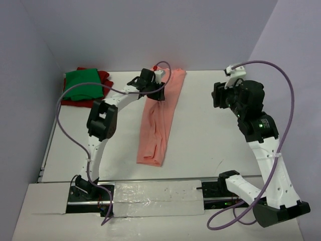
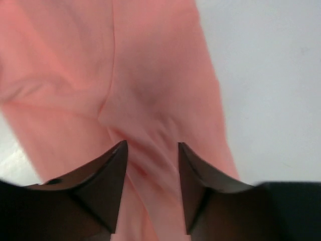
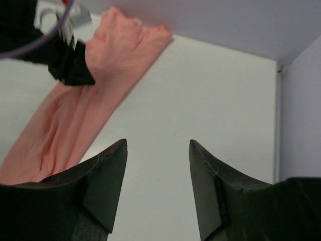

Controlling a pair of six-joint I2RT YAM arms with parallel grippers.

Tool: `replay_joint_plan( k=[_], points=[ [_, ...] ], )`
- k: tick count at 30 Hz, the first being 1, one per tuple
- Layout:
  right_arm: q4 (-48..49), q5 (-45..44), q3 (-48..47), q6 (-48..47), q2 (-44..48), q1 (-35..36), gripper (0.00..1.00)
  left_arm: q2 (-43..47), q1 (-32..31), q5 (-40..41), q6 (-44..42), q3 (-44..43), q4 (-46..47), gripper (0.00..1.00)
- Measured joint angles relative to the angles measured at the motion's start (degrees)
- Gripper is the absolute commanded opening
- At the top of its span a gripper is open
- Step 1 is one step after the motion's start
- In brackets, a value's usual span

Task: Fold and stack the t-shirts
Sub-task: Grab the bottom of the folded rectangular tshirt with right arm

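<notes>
Reaching over the far end of the long salmon-pink cloth t-shirt (image 1: pixel 159 118), the left gripper (image 1: pixel 154 88) sits low on it. The shirt lies as a narrow band slanting across the middle of the white table (image 1: pixel 210 145). The right gripper (image 3: pixel 158 143) hangs over bare table to the right, fingers wide apart and holding nothing. The folded bright green t-shirt (image 1: pixel 83 84) rests on the dark red t-shirt (image 1: pixel 103 76) in the far left corner, seemingly the stack. Only the left wrist view shows that gripper's fingers (image 2: pixel 113 170) spread astride a raised crease, not yet closed; the top view hides this.
</notes>
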State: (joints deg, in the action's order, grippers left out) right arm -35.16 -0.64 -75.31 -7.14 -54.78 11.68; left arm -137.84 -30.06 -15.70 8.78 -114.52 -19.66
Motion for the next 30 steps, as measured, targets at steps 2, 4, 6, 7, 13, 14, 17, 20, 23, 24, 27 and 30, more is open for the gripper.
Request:
replay_joint_plan(
  k=[2, 4, 6, 7, 13, 14, 17, 20, 23, 24, 27, 30],
  points=[
    [-0.66, 3.3, 2.36, -0.09, -1.57, -0.02, 0.62, 7.21, 0.11, 0.68, -0.17, 5.97, -0.17, 0.62],
    [-1.07, 6.88, 4.13, -0.61, -3.74, -0.02, 0.62, 15.47, 0.26, 0.81, -0.61, 11.08, -1.01, 0.65],
    [-1.88, 12.26, 5.7, -1.95, -7.72, 0.2, 0.62, 25.38, 0.87, 0.52, -1.42, 16.68, -0.68, 0.66],
    [-2.47, 14.27, 6.36, -2.67, -9.81, 0.57, 0.61, 30.1, 1.4, 0.24, -1.86, 19.02, -0.63, 0.66],
    [-3.58, 19.82, 9.33, -5.33, -23.06, 11.15, 0.57, 53.99, 13.18, -1.44, -4.85, 33.44, 3.1, 0.67],
    [-3.45, 19.93, 9.51, -5.53, -25.03, 13.57, 0.56, 56.04, 15.54, -1.38, -5.25, 35.76, 3.89, 0.67],
    [-2.64, 19.52, 9.75, -6.05, -30.75, 21.42, 0.55, 59.12, 20.22, -1.46, -6.54, 42.03, 3.48, 0.67],
    [-1.16, 16.35, 9.75, -6.29, -34.69, 28.2, 0.54, 60.13, 22.69, -2.47, -8.28, 48.24, 3.26, 0.67],
    [0.39, 11.56, 9.73, -6.69, -37.27, 35.43, 0.54, 61.9, 25.03, -2.47, -9.79, 53.27, 2.08, 0.67],
    [0.92, 10.03, 9.7, -6.84, -38.01, 37.53, 0.53, 62.64, 25.7, -2.47, -10.14, 54.23, 1.7, 0.67],
    [2.32, 4.92, 9.68, -7.34, -39.95, 42.88, 0.53, 65.42, 27.87, -2.82, -10.8, 56.11, 1.62, 0.67],
    [3.56, -0.17, 9.68, -7.82, -41.2, 46.42, 0.53, 68.74, 29.49, -2.93, -11.02, 58.4, 3.02, 0.67]
  ],
)
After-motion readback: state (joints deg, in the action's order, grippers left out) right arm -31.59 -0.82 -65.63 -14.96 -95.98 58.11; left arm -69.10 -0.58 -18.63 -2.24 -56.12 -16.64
